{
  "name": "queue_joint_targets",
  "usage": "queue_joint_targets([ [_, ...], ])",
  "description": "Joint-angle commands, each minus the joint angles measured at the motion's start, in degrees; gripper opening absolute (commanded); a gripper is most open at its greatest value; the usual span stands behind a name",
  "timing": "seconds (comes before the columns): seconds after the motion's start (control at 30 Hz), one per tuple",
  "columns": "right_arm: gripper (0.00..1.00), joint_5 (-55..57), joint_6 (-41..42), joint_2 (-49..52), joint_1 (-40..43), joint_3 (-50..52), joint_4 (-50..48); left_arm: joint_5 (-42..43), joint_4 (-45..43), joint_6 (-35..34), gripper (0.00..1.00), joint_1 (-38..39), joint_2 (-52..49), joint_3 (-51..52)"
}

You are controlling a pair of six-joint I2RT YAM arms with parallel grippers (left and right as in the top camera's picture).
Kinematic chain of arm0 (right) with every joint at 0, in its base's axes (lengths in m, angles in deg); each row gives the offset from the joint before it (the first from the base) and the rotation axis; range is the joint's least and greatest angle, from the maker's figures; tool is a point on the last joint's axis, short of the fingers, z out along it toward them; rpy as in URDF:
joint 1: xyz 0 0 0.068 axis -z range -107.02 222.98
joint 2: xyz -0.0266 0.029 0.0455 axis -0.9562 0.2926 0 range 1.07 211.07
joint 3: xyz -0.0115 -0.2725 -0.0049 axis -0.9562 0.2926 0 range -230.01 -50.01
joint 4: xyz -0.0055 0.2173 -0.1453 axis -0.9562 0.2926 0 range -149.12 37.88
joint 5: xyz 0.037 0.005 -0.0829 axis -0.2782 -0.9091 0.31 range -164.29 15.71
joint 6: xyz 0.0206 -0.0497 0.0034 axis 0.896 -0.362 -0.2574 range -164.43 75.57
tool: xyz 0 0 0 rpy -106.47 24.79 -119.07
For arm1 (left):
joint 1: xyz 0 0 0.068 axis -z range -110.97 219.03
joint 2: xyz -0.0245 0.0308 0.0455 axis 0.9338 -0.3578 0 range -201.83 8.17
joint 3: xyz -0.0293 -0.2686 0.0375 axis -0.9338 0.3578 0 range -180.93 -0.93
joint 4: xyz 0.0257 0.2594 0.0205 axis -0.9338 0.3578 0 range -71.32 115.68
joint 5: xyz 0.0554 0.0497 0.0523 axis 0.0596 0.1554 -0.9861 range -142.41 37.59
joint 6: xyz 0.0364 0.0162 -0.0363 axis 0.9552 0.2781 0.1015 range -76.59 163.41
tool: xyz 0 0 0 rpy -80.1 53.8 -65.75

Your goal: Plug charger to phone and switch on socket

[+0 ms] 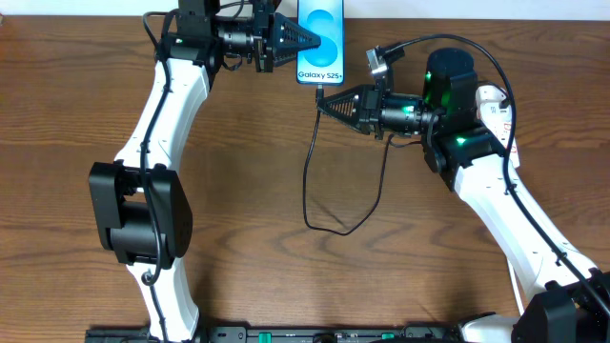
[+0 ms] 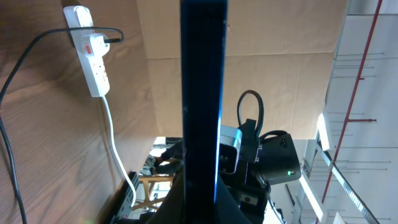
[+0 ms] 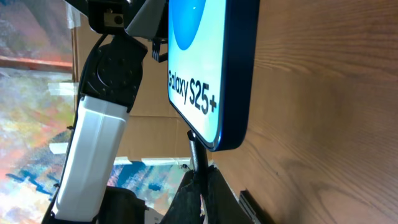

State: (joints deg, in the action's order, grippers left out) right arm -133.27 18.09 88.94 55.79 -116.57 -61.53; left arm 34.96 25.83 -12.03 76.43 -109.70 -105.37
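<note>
The right hand pinches the charger tip at the phone bottom port. The left hand clamps the phone at the worktop far edge, bracing it for insertion. The socket lies near the right edge, with a red switch.

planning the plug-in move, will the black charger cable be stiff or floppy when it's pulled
Probably floppy: the charger lies in a slack loop on the table. Likely light, so it should trail the right pincer easily. Only its end by the phone looks stiff.
</note>
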Motion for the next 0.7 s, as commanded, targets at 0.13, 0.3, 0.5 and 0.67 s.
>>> queue_joint_targets([
  [0.13,0.01,1.49,-0.83,0.15,-0.26,-0.24,-0.13,2.64,-0.42,1.2,0.07,0.02,1.51,-0.9],
  [0.3,0.01,2.12,0.48,0.15,-0.26,-0.24,-0.57,2.64,-0.42,1.2,0.07,0.04,1.51,-0.9],
  [0.5,0.01,2.82,0.92,0.15,-0.26,-0.22,-1.27,2.64,-0.42,1.2,0.07,0.02,1.51,-0.87],
  [0.67,0.01,3.15,1.36,0.15,-0.26,-0.24,-1.22,2.64,-0.42,1.2,0.07,0.04,1.51,-0.9],
])
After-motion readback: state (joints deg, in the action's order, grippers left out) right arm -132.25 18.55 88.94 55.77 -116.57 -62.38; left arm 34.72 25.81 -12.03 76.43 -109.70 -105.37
